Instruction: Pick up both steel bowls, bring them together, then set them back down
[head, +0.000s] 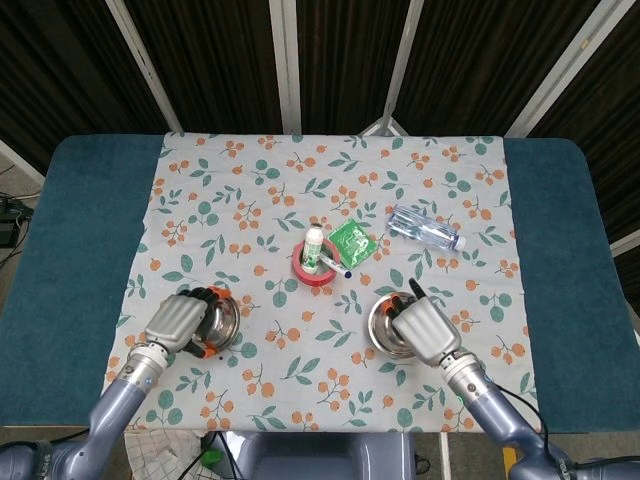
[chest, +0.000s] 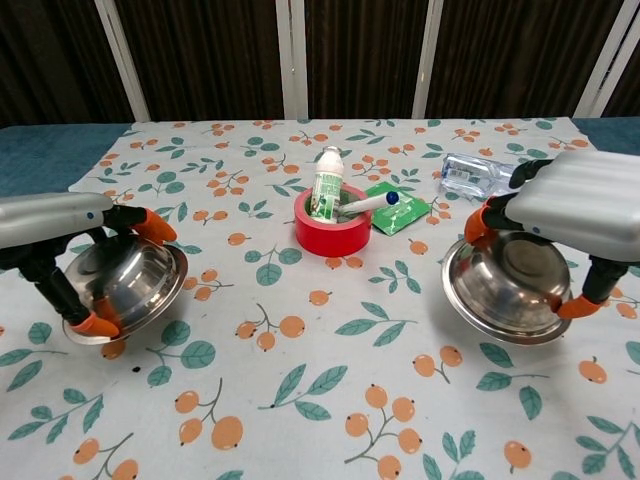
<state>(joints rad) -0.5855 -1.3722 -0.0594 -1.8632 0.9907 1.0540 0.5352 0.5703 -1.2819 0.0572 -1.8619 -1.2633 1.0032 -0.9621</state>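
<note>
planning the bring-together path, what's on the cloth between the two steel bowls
Only bare floral tablecloth between the left steel bowl and right steel bowl, clearest in the chest view; the red tape roll sits farther back.

On the floral tablecloth (head: 250, 190), the left hand (head: 177, 322) grips one steel bowl (head: 222, 318) and the right hand (head: 424, 327) grips the other steel bowl (head: 384, 322). Farther back than both bowls stands a red tape roll (head: 316, 268) (small white bottle (head: 316, 245) inside), with a green packet (head: 352, 243) and a water bottle (head: 424, 228) nearby.
</note>
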